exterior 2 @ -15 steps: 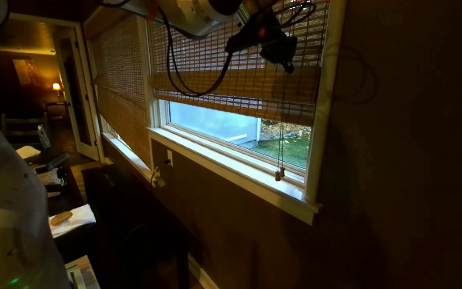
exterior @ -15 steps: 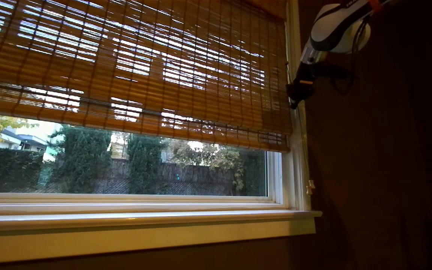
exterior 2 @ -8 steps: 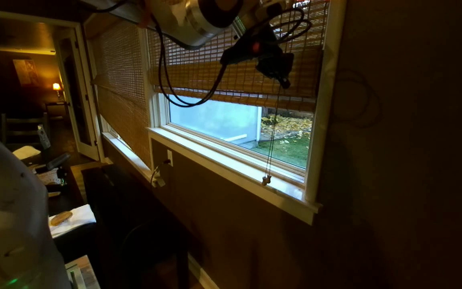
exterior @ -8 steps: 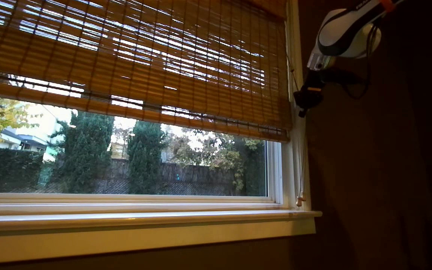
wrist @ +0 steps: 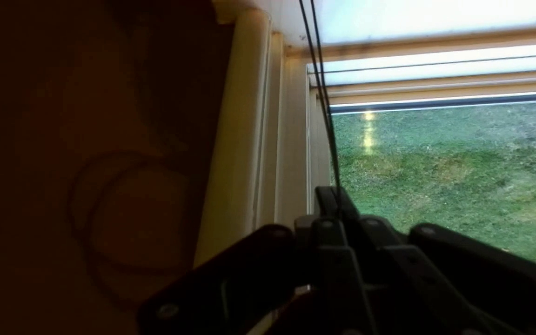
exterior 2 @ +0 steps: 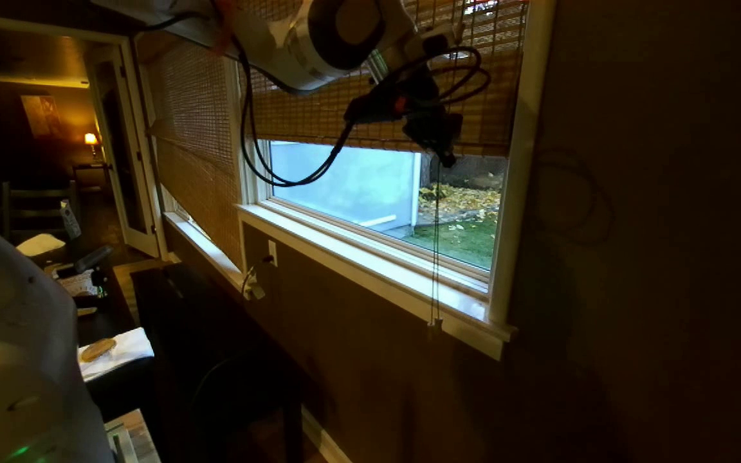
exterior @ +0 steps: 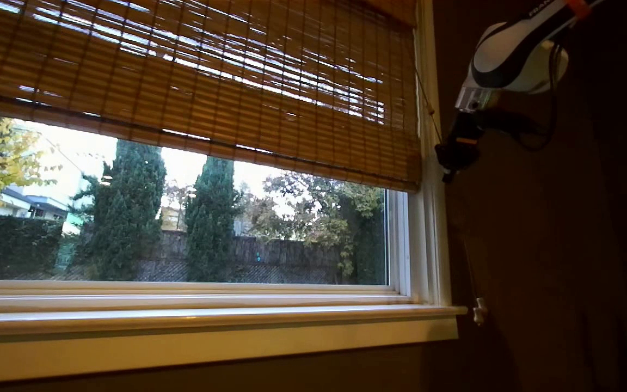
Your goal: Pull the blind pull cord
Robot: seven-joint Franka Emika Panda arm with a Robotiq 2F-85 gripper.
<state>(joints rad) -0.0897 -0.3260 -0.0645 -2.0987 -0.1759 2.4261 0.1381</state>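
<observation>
The blind pull cord [exterior: 428,106] runs slanting from the top of the window frame down to my gripper [exterior: 447,177] in an exterior view. Below the gripper the thin cord [exterior 2: 435,244] hangs as two strands, ending in small tassels [exterior 2: 435,325] at sill height, also in view against the dark wall [exterior: 479,311]. In the wrist view the dark strands [wrist: 321,79] meet the closed fingertips [wrist: 335,200]. My gripper [exterior 2: 449,159] is shut on the cord, right of the window. The woven bamboo blind [exterior: 237,109] covers the upper window, its lower edge tilted in an exterior view.
The white window frame [exterior: 434,234] and sill [exterior: 210,316] stand close beside the gripper. A black cable [exterior 2: 293,184] loops below the arm. A second blind [exterior 2: 197,128] hangs further along the wall. A dark table with white paper [exterior 2: 132,347] stands below.
My gripper has moved down and away from the window frame, drawing the cord with it. The blind's lower edge has risen, uncovering more glass. The tassels have dropped lower and swung.
</observation>
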